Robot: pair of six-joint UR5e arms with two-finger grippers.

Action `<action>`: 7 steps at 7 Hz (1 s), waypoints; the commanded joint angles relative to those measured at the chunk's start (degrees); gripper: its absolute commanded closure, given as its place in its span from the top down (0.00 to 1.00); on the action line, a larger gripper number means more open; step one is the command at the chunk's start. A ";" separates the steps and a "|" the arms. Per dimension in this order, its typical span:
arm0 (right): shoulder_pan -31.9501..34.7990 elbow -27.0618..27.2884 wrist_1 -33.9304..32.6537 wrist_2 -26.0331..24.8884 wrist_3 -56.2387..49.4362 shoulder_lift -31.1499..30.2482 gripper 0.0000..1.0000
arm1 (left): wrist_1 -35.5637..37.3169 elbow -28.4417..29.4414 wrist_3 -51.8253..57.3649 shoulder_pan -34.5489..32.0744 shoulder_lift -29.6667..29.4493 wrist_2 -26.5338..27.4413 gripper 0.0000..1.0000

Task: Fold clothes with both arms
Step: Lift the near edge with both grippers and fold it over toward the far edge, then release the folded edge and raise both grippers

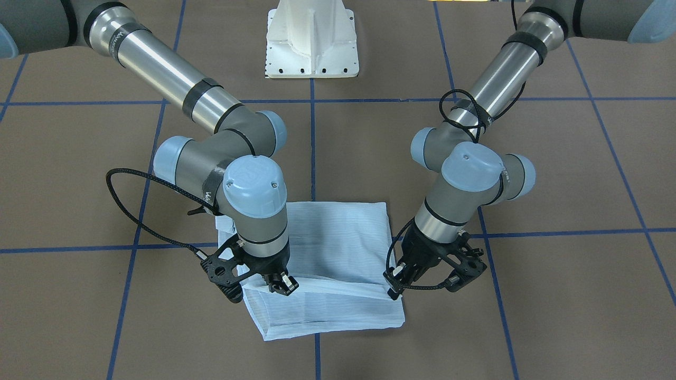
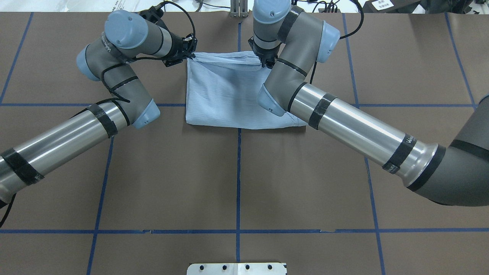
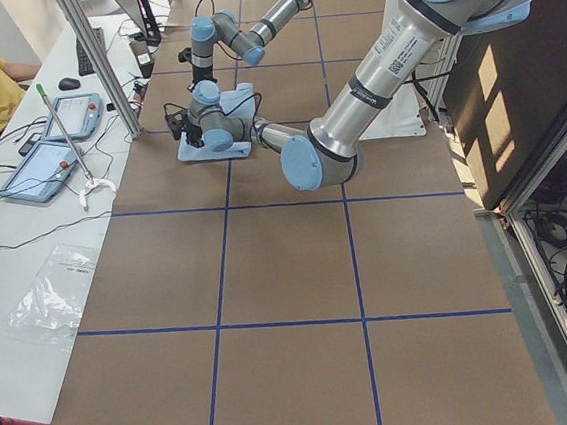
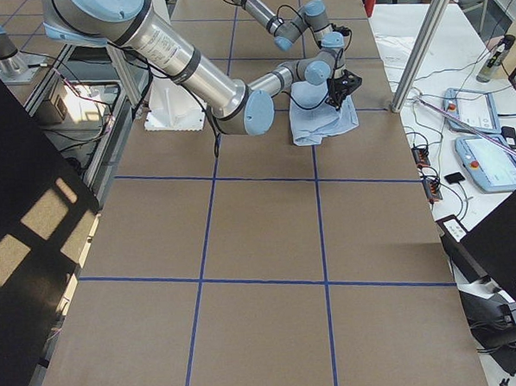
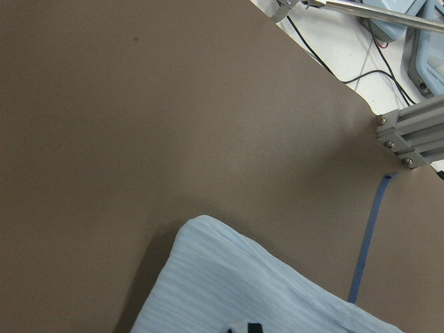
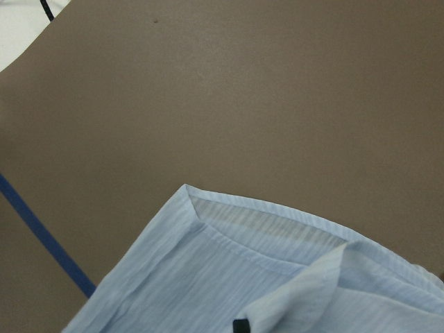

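My right gripper [image 1: 282,285] is closed on an upper layer of the shirt [image 1: 332,237], near one end of its outer fold. My left gripper [image 1: 392,292] is closed on the same fold at the opposite end, by the corner. Between the two grippers the pinched cloth runs as a raised ridge above the layers below. In both wrist views, striped light blue fabric lies directly beneath the gripper, with bare brown desk [image 1: 528,316] beyond it. The rest of the shirt lies folded in a rough rectangle on the desk. Most of it extends from the grippers back toward my base, and a short margin lies past them. A blue tape line [image 1: 560,232] crosses the desk beside my left gripper. The white pedestal [image 1: 311,42] stands well behind both grippers, apart from the shirt.
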 commanded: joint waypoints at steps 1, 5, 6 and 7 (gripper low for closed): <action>0.07 -2.70 1.07 0.00 -0.34 1.47 0.00 | -0.76 1.16 0.42 0.00 -0.53 0.38 0.00; 0.25 -9.80 6.76 -0.18 -1.56 4.28 0.97 | -0.76 3.79 5.50 0.00 -0.53 3.18 0.54; 0.25 -10.09 8.18 -0.18 -1.66 4.81 0.99 | -0.84 3.71 5.70 -0.09 -0.53 3.19 0.64; 1.29 -10.09 8.20 0.17 -3.14 4.99 0.99 | -2.24 3.71 5.70 -0.79 -0.36 3.11 0.64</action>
